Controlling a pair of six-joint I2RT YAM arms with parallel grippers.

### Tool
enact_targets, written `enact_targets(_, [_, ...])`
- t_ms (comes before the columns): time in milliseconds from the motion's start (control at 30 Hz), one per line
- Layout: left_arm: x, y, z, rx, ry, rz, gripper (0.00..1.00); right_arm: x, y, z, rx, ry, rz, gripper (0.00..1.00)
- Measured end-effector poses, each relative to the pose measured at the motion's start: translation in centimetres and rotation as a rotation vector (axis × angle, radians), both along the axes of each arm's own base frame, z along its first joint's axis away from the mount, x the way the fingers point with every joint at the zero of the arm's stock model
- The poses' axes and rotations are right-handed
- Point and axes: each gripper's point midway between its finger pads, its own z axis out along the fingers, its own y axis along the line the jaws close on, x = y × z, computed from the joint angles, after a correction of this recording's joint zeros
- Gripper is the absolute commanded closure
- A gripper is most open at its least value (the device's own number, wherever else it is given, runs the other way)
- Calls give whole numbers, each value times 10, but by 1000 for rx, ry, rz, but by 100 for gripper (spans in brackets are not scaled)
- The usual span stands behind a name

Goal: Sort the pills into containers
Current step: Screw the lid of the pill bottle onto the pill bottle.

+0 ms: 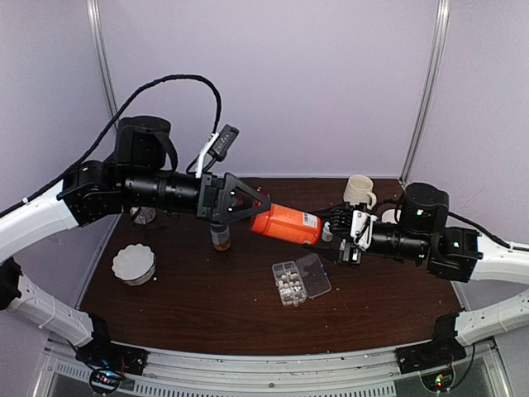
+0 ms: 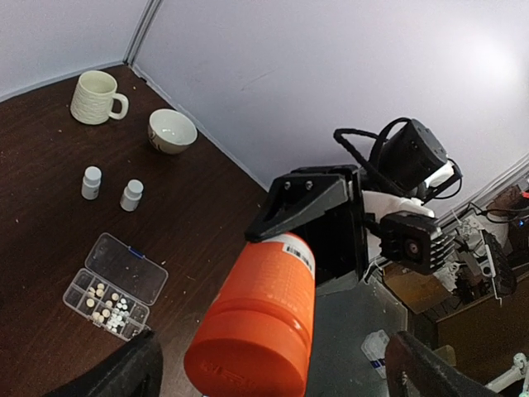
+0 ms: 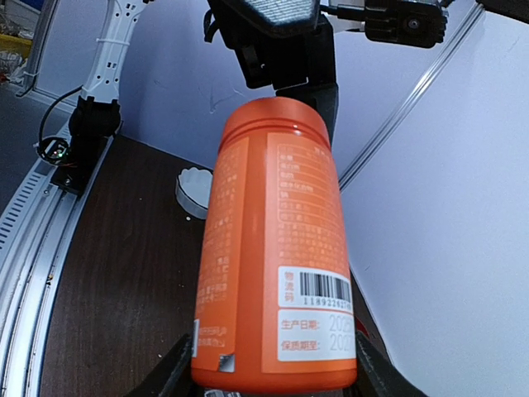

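An orange bottle (image 1: pixel 285 223) (image 3: pixel 273 248) hangs level above the table between both arms. My right gripper (image 1: pixel 335 227) (image 3: pixel 269 382) is shut on its base end. The bottle's orange cap (image 2: pixel 248 351) points at my left gripper (image 1: pixel 263 207) (image 2: pixel 273 374), which is open; its fingers (image 2: pixel 124 372) stand wide on either side of the cap, apart from it. Below lies the clear organizer box (image 1: pixel 314 275) (image 2: pixel 128 269), lid laid open. Whitish pills (image 1: pixel 288 283) (image 2: pixel 107 304) sit in several of its containers.
A cream mug (image 1: pixel 359 192) (image 2: pixel 97 97) and a white bowl (image 2: pixel 172 131) stand at the back right. Two small white bottles (image 2: pixel 91 182) stand near the box. A fluted white dish (image 1: pixel 134 263) (image 3: pixel 194 190) sits at the left, and a small brown bottle (image 1: pixel 220 238) stands under the left gripper.
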Motion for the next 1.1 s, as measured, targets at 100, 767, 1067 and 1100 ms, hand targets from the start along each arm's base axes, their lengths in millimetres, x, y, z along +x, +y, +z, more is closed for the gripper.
enact_targets(100, [-3,-2,-6,12,34,-15,10,0,0,1,2,-4,-6,100])
enact_targets(767, [-1,-7,-18,32,87,-50,88,1,4,3,14,9,-5,100])
enact_targets(1067, [-9,-4,-10,20,-190,-182,100,-13,9,12,38,206,93,100])
enact_targets(1100, [-13,-4,-9,14,-250,-214,100,-15,9,13,44,229,105,100])
